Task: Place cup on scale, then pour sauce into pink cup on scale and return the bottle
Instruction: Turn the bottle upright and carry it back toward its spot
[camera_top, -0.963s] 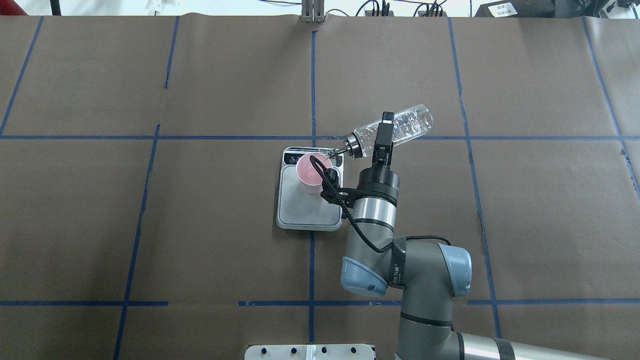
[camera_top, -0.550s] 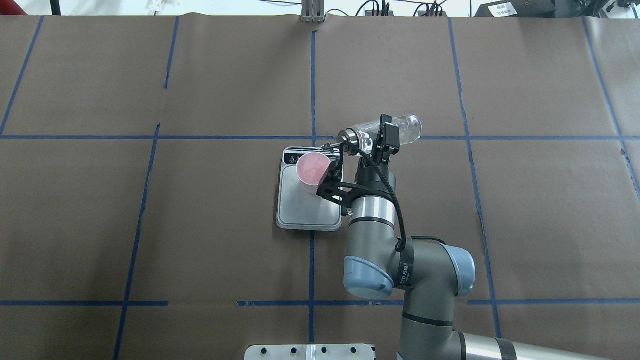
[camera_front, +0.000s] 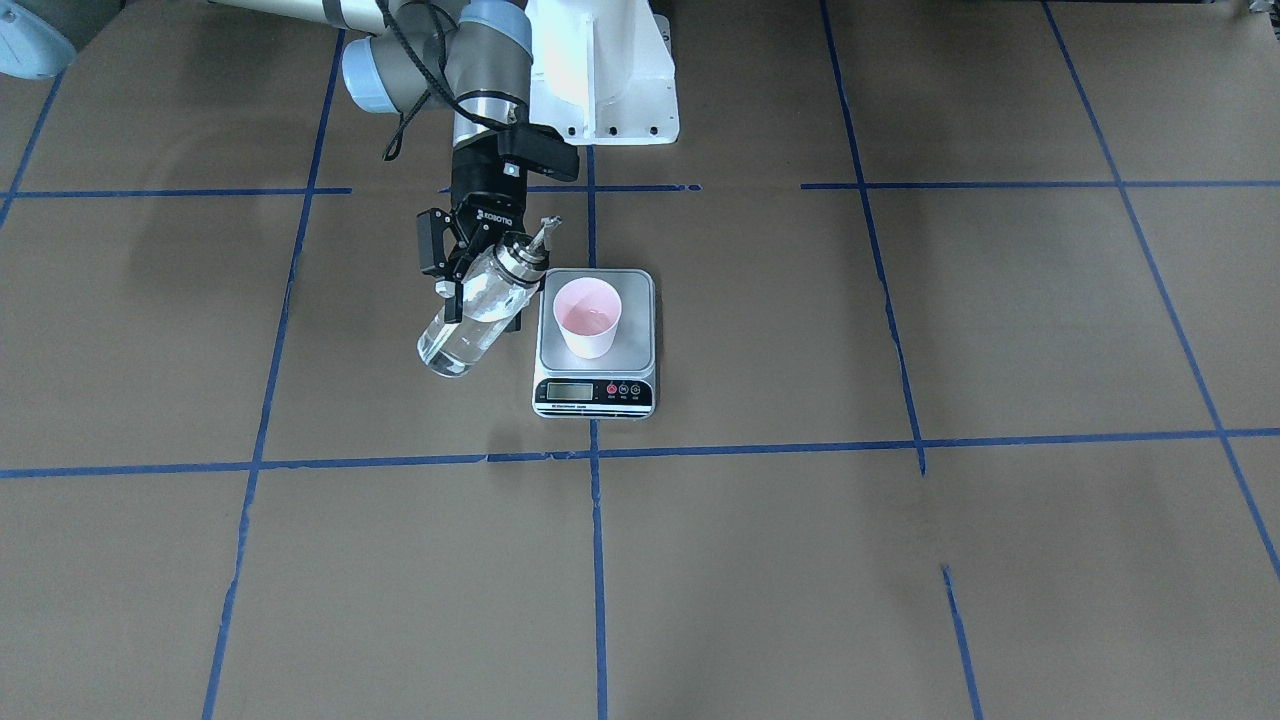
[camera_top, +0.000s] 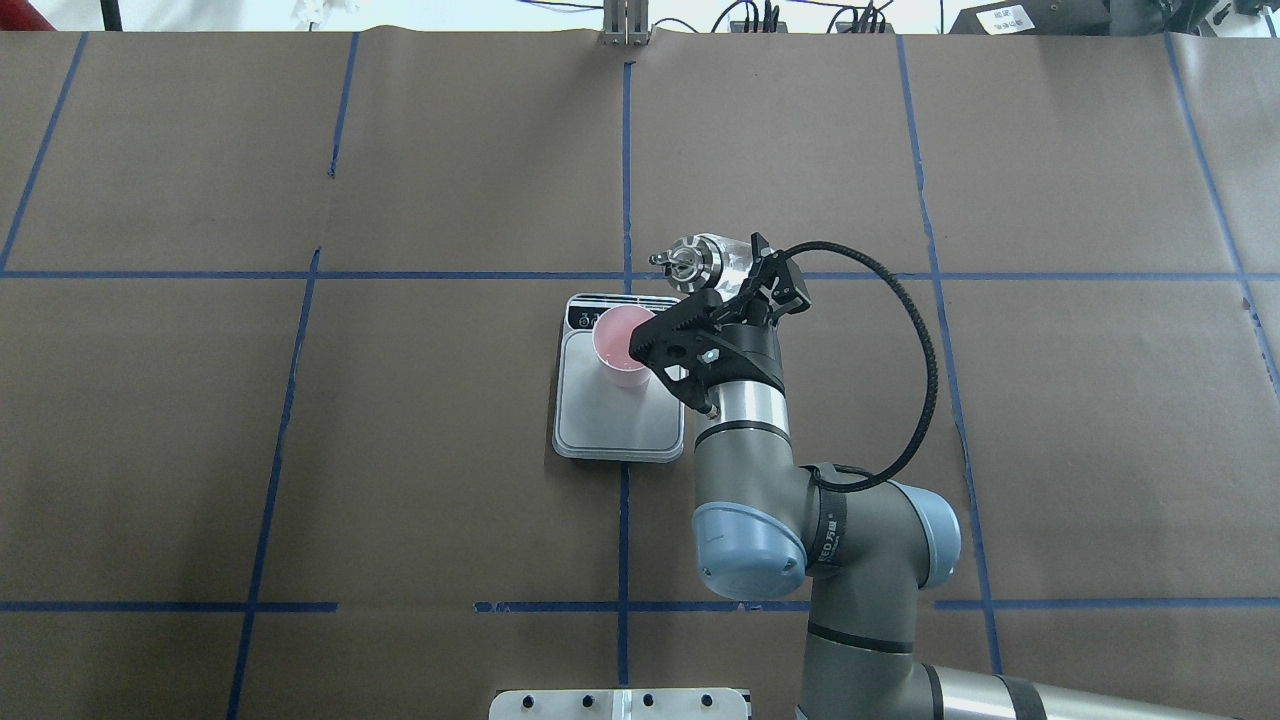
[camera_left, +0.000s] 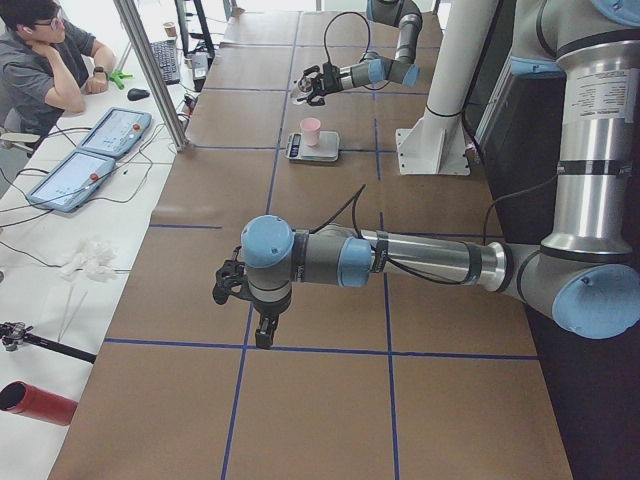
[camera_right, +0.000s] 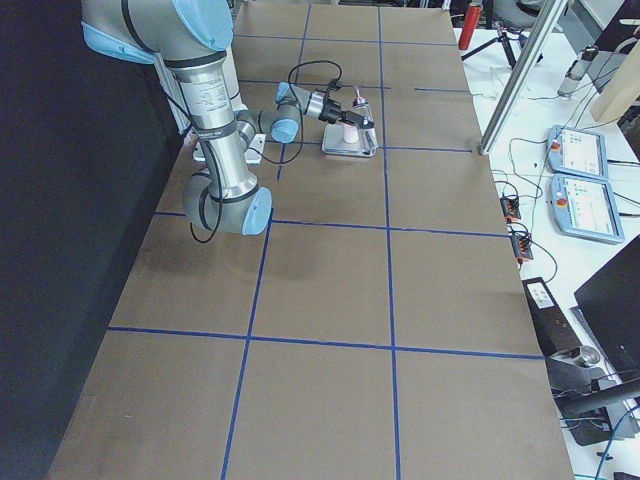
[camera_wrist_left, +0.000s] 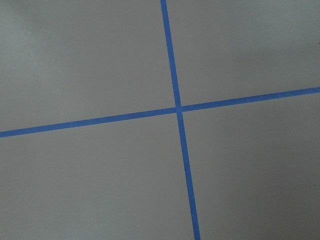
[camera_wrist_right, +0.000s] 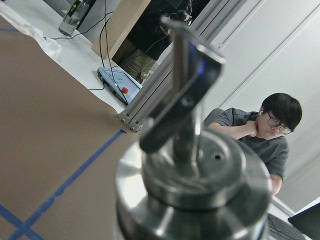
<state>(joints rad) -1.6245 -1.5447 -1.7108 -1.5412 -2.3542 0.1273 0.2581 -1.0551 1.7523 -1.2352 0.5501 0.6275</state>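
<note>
Glass bottle (camera_front: 455, 345) — gripped by right tool (camera_front: 481, 300) — beside scale (camera_front: 641, 332).

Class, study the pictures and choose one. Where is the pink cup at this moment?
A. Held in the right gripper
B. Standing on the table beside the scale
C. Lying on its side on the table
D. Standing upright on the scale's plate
D: the cup stands upright on the steel plate of the scale, while the right gripper holds only the bottle beside it.
</note>
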